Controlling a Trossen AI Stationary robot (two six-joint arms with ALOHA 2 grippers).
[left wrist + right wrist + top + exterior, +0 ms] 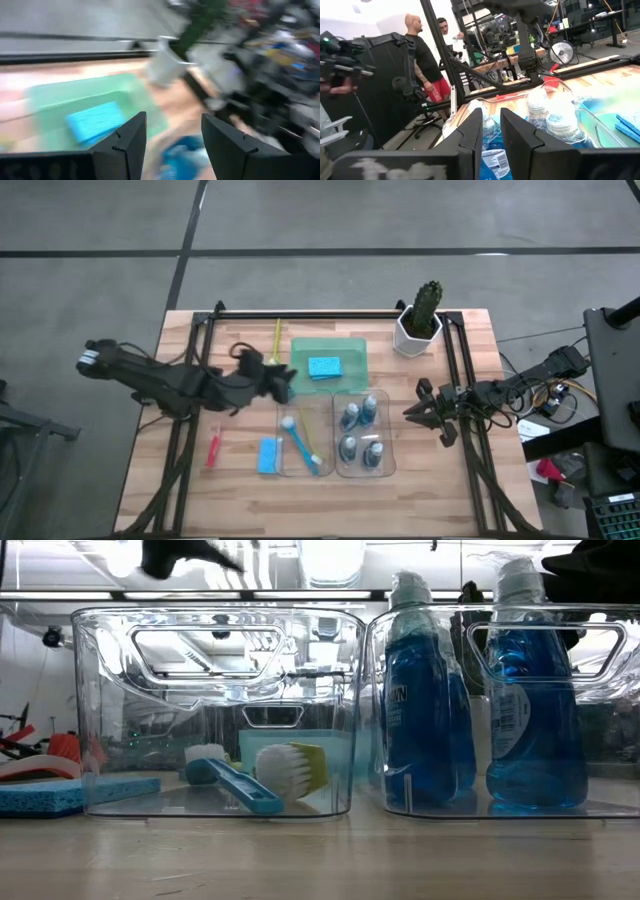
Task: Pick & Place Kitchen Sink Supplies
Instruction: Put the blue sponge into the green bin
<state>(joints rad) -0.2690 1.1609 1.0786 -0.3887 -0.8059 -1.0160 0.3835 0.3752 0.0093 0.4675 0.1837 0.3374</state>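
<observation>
My left gripper (285, 385) (173, 120) is open and empty, by the near left corner of the green tray (350, 350), where a blue sponge (323, 367) (95, 122) lies flat. A yellow-green brush (278, 338) lies on the table behind it. The left clear bin (290, 415) holds a blue brush (300, 442) (230, 785) and a yellow-green one (300, 768). The right bin (388, 442) holds several upright bottles of blue liquid (360, 430) (430, 690). A second blue sponge (268, 455) (40, 795) and a red-pink brush (213, 448) lie on the table left of the bins. My right gripper (410, 412) (491, 112) is open and empty, just right of the bottle bin.
A green cactus in a white pot (420, 320) stands at the far right of the table, behind my right arm. Dark frame rails (320, 312) run along the far edge and down both sides. People (427, 60) stand in the room beyond the table.
</observation>
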